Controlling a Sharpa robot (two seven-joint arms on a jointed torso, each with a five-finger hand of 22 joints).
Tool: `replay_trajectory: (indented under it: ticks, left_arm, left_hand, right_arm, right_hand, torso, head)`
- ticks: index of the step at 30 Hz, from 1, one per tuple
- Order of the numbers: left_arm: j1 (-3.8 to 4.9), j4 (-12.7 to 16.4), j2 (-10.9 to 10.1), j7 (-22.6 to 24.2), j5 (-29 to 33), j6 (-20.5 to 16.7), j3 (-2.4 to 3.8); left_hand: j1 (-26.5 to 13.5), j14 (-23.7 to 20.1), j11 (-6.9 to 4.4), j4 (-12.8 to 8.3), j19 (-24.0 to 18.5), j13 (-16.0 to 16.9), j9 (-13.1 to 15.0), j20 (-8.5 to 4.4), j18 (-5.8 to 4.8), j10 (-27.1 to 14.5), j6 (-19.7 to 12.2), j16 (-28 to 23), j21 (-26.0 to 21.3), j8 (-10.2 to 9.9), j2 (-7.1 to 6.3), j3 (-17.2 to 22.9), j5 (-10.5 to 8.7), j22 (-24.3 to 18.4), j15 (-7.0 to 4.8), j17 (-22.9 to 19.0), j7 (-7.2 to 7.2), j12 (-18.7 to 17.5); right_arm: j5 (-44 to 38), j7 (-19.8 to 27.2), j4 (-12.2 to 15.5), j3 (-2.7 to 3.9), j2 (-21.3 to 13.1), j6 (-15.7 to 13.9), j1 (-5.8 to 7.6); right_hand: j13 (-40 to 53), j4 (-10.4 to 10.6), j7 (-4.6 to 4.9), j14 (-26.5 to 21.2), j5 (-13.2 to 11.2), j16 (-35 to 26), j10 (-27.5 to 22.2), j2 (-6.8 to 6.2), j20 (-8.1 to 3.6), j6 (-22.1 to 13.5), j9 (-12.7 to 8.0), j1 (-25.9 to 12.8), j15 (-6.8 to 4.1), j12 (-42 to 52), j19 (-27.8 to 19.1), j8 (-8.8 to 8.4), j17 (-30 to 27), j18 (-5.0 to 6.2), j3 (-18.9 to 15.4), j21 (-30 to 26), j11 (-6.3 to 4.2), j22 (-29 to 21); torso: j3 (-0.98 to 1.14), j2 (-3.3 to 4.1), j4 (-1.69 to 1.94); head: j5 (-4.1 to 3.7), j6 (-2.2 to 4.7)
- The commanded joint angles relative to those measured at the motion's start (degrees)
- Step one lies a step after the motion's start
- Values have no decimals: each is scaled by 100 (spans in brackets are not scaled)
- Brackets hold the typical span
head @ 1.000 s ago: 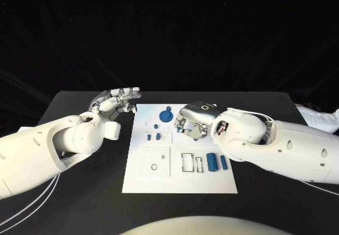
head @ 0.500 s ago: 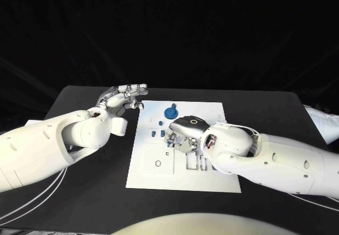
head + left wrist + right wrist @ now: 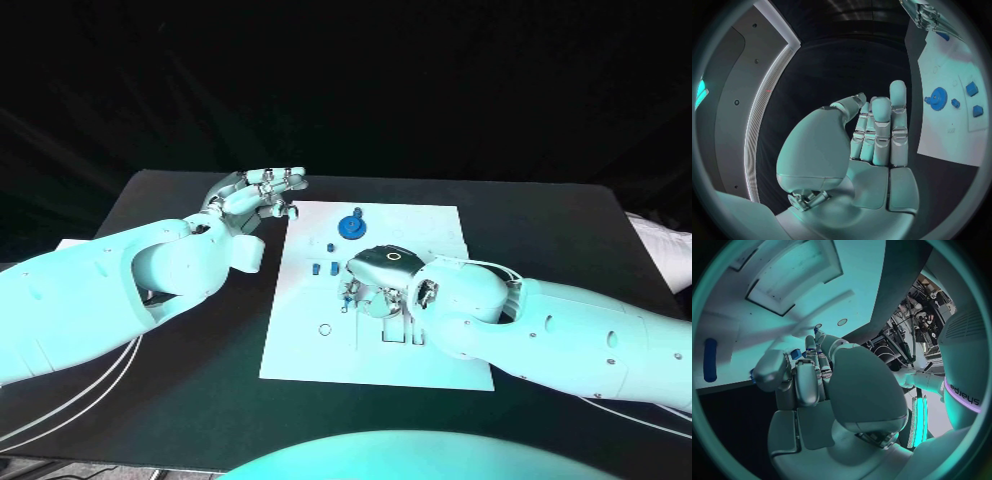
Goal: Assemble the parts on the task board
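1. One white rectangular task board (image 3: 433, 360) lies on one black table (image 3: 173, 400).
2. One round blue gear-shaped part (image 3: 352, 227) sits on the board.
3. Two small blue block parts (image 3: 315, 270) lie side by side.
4. Two silver many-fingered hands, left hand (image 3: 257, 198) and right hand (image 3: 375, 285), are present.
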Motion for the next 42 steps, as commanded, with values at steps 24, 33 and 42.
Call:
replay_trajectory:
  ticks: [24,33,42]
  left_arm:
    - [-2,-24,14,-31,-39,154,4]
    - [-2,-28,13,-38,-39,165,4]
    - [-2,-25,12,-45,-47,172,4]
  left_hand:
    - [14,-34,4,-6,-32,10,-10,-2,65,-30,-18,-24,-32,36,28,-50,-12,-10,6,-17,25,31]
    - [14,-34,4,-6,-32,10,-10,-2,65,-30,-18,-24,-32,36,28,-50,-12,-10,6,-17,25,31]
    - [14,-34,4,-6,-32,10,-10,-2,65,-30,-18,-24,-32,36,28,-50,-12,-10,6,-17,25,31]
  right_arm:
    - [-112,96,-47,-29,51,239,-16]
    - [-141,72,-43,-35,50,278,-16]
    - [-173,43,-37,-41,57,329,-16]
  right_hand:
    - [3,-44,45,287,40,-10,15,47,7,-1,7,-38,26,-10,18,0,-12,31,22,-15,34,-17]
    - [3,-44,45,287,40,-10,15,47,7,-1,7,-38,26,-10,18,0,-12,31,22,-15,34,-17]
    - [2,-54,48,286,46,-10,18,46,9,1,9,-44,28,-11,17,2,-13,31,23,-16,36,-17]
  torso:
    - [-3,-5,0]
    - [-3,-2,-1]
    - [-4,-3,2]
  head:
    - [19,-53]
    - [13,-59]
    - [16,-76]
